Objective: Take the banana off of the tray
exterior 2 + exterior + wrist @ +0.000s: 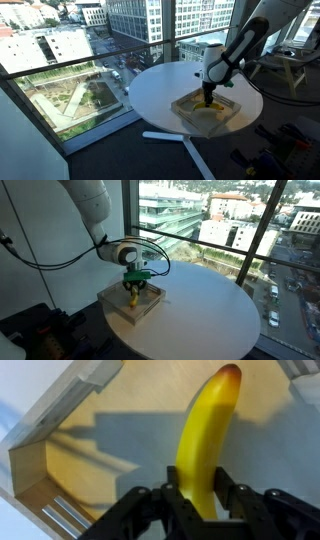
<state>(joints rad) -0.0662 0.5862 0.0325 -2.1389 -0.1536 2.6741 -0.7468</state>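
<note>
Setting: a high room is seen with a glass wall (pixel 200 220) behind the table; city buildings (pixel 235 230) and streets lie far below outside.
Table: a round white table (pixel 200 305), smooth and matt, is shown in both exterior views; white splayed legs (pixel 180 140) are seen beneath it in an exterior view.
Arm: a white jointed arm (pixel 245 45) with black cables is bent down over the tray.
Tray: a shallow square tray (pixel 115 312) is set on the table near its edge, on the side towards the arm. Raised edges of light wood are seen around a pale, flat base. Only the banana is seen inside it.
Gripper: the black gripper (pixel 133 290) is pointed straight down into the tray. Its fingers (pixel 232 490) are pressed against both sides of the banana, so the fruit is pinched between them.
Banana: a small curved banana (pixel 205 440), smooth and yellow with a darker reddish tip, is held near its middle within the tray's outline. In the wrist view one end is stretched out over the pale base, with its shadow thrown beside it. Whether it touches the base cannot be told.
</note>
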